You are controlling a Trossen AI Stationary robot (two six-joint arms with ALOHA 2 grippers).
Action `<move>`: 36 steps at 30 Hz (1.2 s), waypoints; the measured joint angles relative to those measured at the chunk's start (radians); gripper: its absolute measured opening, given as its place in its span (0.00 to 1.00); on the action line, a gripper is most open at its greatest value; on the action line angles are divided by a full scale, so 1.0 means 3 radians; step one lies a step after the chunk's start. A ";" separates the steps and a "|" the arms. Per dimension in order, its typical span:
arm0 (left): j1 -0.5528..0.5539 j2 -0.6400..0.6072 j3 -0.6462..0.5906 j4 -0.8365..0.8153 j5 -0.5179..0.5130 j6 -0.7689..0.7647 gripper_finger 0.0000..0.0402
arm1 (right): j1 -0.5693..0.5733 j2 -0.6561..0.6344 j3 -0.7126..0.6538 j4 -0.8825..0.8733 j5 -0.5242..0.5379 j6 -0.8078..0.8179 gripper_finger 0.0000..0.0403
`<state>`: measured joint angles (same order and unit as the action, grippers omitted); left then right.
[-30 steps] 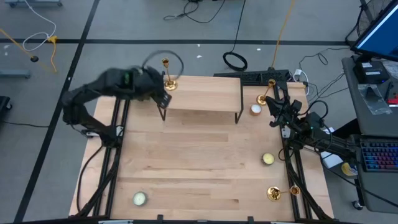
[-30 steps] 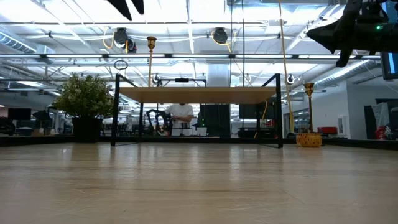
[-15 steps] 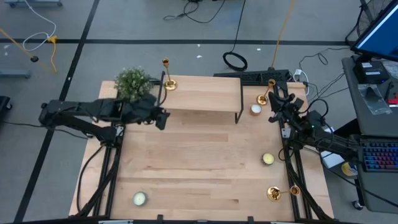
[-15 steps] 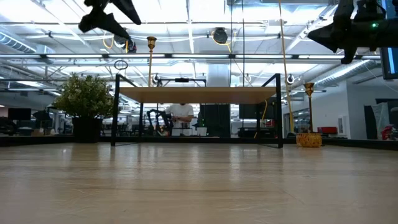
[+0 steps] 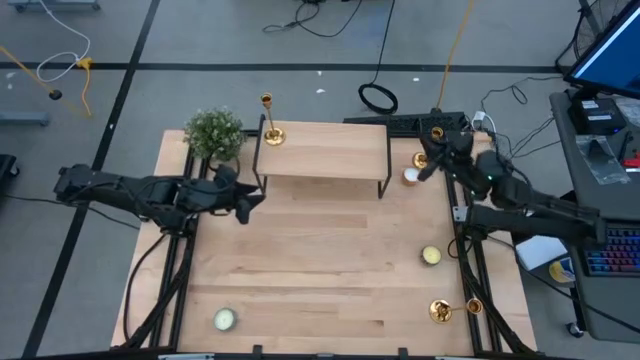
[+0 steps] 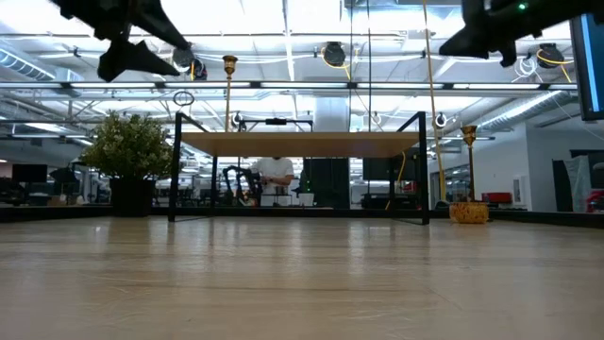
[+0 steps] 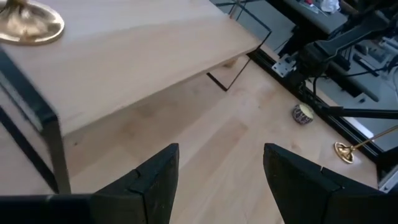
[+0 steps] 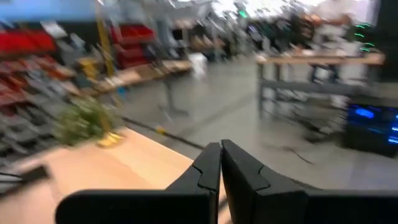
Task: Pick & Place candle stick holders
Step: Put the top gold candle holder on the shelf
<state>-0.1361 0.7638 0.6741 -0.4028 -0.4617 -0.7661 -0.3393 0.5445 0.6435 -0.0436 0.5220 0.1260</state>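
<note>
One gold candle stick holder (image 5: pixel 270 131) stands upright on the far left corner of a small wooden shelf (image 5: pixel 325 150); its round base (image 7: pixel 28 26) shows in the left wrist view. A second holder (image 5: pixel 434 133) stands on the table at the far right, also seen in the low view (image 6: pixel 469 170). A third holder (image 5: pixel 445 310) stands upright near the right front corner. My left gripper (image 5: pixel 245 202) hangs open in front of the shelf's left leg, nothing between its fingers (image 7: pixel 160 180). My right gripper (image 5: pixel 424 170) is shut and raised beside the far right holder.
A green plant (image 5: pixel 214 132) stands left of the shelf. Short candles sit at the far right (image 5: pixel 411 176), the middle right (image 5: pixel 431 256) and the near left (image 5: pixel 224 319). The shelf's thin black legs (image 7: pixel 53 143) stand close to my left gripper.
My left gripper has come away from above the shelf's far left corner, going down and toward the table's near left, and has tipped up nearer level; the plant now shows. My right gripper has risen, turned and swung toward the far right holder. It stays shut.
</note>
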 joint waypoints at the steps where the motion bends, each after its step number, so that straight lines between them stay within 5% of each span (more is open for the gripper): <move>1: -0.0012 -0.0036 -0.0038 0.0018 -0.0004 -0.0013 0.58 | 0.0000 0.0102 0.0133 -0.0154 0.0081 0.0014 0.02; 10: -0.0056 -0.0091 -0.0119 0.0041 -0.0036 0.0138 0.58 | -0.0022 0.0915 0.1280 -0.1743 0.0725 0.0613 0.02; 19: -0.0055 -0.0089 -0.0119 -0.0058 -0.0039 0.0165 0.58 | -0.0413 0.1450 0.1885 -0.2998 0.0716 0.1289 0.02; 27: -0.0053 -0.0089 -0.0119 -0.0048 -0.0040 0.0152 0.58 | -0.0916 0.1611 0.1927 -0.3176 0.0240 0.1287 0.06; 36: -0.0053 -0.0089 -0.0119 -0.0044 -0.0040 0.0142 0.58 | -0.1260 0.1615 0.1927 -0.3198 -0.0023 0.1139 0.25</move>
<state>-0.1520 0.7372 0.6384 -0.4160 -0.4736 -0.7235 -0.7174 1.0290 1.2217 -1.0030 0.5152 0.4676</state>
